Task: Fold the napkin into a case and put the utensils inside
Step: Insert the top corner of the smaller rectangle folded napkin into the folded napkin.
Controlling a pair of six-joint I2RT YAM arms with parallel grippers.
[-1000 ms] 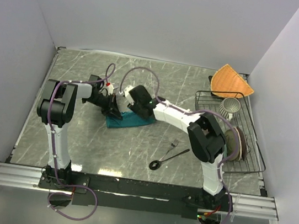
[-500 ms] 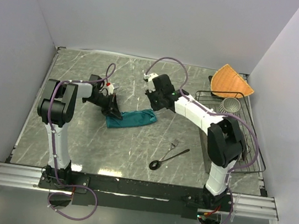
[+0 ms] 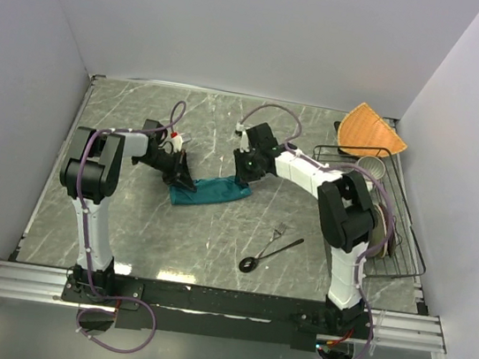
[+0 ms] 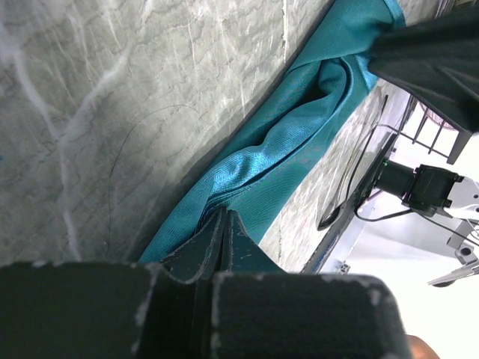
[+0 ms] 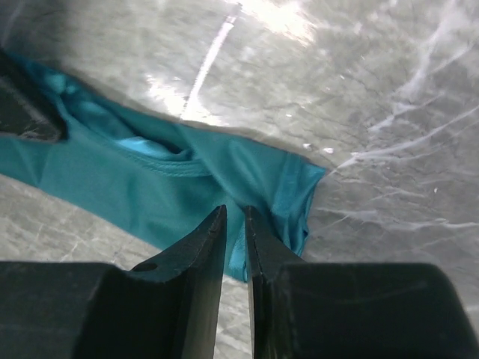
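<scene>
Napkin (image 3: pixel 212 191) lies bunched in a long strip mid-table, teal. Your left gripper (image 4: pixel 221 224) is clamped tight on its left end. Your right gripper (image 5: pixel 235 224) sits over the right end, jaws narrow, with no cloth visibly caught. Spoon (image 3: pixel 268 254) and fork (image 3: pixel 278 231) rest nearer you, apart from the cloth.

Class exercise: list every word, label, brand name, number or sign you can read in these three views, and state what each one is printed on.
None can be read.
The napkin is plain teal cloth, unmarked in both wrist views.
The fork, spoon, orange woven cloth and marble table show no lettering.
The left gripper and right gripper bear no legible label.
</scene>
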